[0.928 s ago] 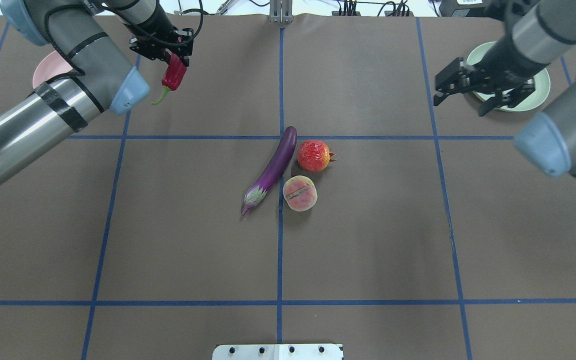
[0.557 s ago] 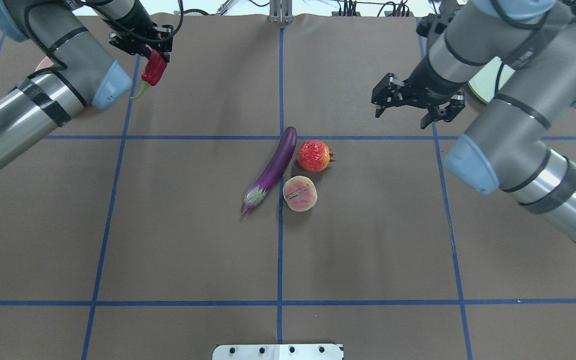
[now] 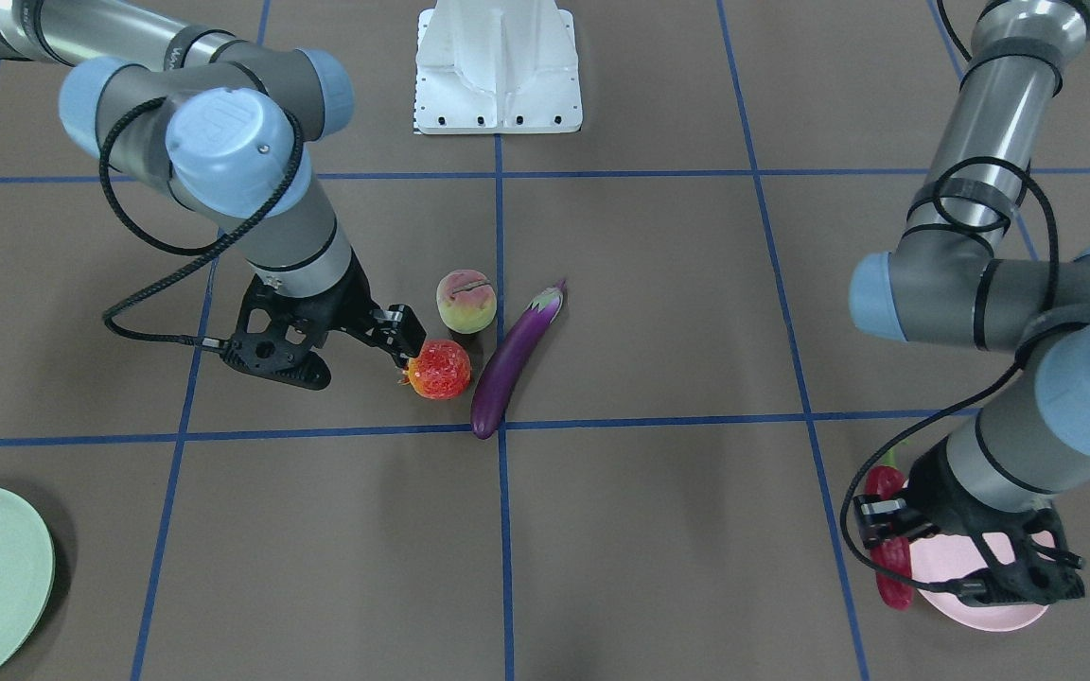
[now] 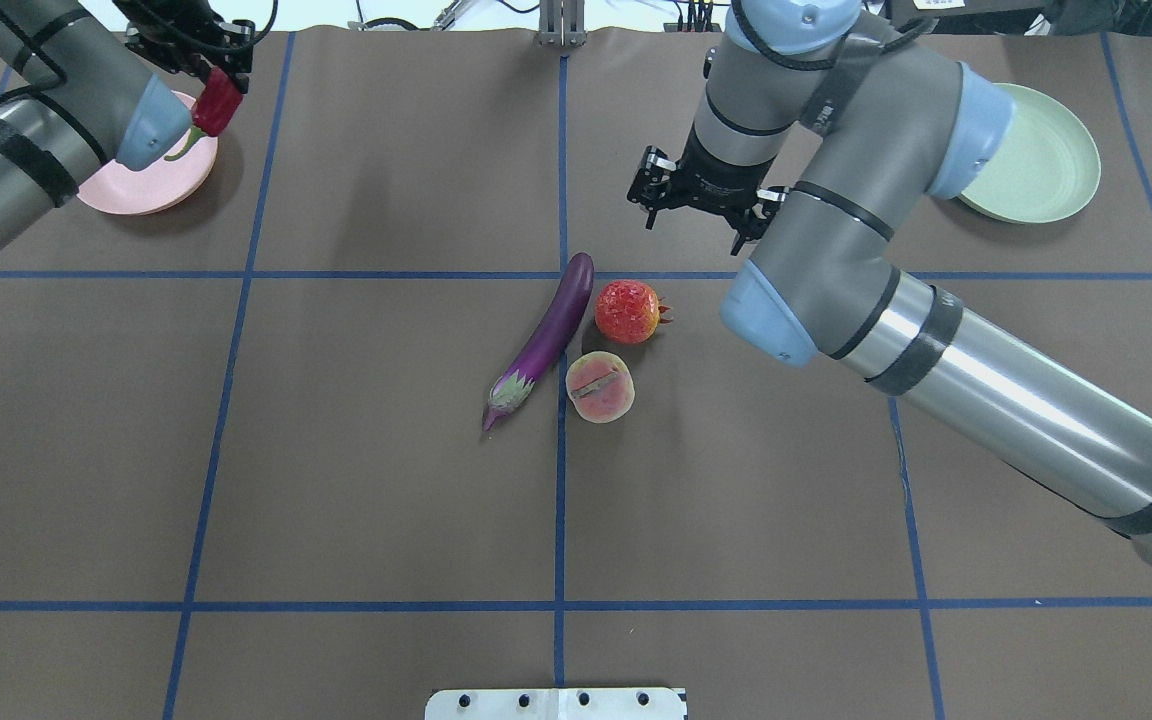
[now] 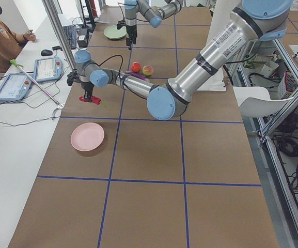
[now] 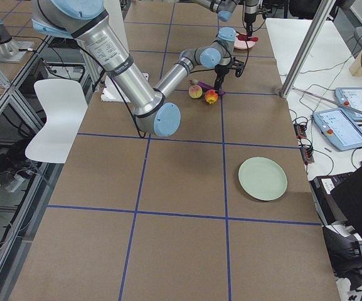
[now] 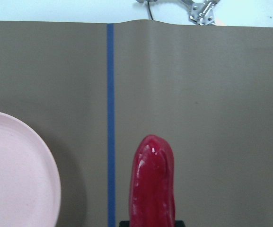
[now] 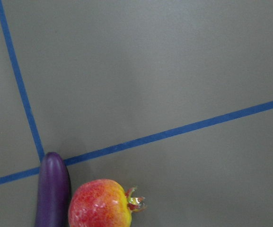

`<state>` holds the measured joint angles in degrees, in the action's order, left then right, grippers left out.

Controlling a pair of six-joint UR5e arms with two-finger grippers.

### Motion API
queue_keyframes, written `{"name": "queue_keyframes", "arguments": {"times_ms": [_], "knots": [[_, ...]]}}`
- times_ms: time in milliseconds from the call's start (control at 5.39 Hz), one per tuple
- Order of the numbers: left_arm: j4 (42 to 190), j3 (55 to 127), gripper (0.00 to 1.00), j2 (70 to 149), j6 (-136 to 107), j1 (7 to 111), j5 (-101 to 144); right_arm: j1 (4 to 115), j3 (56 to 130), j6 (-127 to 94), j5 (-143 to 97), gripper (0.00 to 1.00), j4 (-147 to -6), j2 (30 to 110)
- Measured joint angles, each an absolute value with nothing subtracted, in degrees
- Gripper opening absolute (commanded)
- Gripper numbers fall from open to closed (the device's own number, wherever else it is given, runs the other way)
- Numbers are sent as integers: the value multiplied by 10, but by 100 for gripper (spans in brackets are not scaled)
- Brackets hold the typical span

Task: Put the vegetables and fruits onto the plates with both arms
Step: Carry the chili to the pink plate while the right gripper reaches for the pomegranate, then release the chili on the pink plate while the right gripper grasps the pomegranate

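The brown table (image 4: 366, 500), marked with blue tape lines, carries everything. The right arm (image 4: 946, 335) reaches across it to the middle. The right gripper (image 4: 693, 230) hangs over the table with its two fingers spread apart and nothing between them. The left arm (image 4: 16, 165) reaches to the far left corner. The left gripper (image 4: 214, 85) has its fingers pressed together around the middle of the red chili pepper (image 4: 218, 105), which lies about level across the jaws with its green stem out to one side.

The round mint green plate (image 4: 1046, 170) lies well apart from the right jaws, on their outer side, with nothing on it. The oval pink plate (image 4: 136, 195) lies just beside the left jaws. In the left wrist view it is to one side of the pepper and not under it, and brown table shows below the pepper.

The purple eggplant (image 4: 548, 335) lies on the table near the right jaws, with its rounded tip toward them. The pomegranate (image 4: 626, 310) lies just beside the eggplant's tip, nearest to the right jaws but not between them. The peach (image 4: 599, 386) lies behind the pomegranate as seen from these jaws, close to the eggplant.
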<state>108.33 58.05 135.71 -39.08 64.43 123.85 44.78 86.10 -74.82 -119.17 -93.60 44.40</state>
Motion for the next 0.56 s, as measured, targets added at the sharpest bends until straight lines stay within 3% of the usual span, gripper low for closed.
{"name": "queue_keyframes", "arguments": {"times_ms": [557], "knots": [[1087, 507, 0, 1357, -337, 661, 1142, 411, 751, -806, -1162, 100, -854, 400]]}}
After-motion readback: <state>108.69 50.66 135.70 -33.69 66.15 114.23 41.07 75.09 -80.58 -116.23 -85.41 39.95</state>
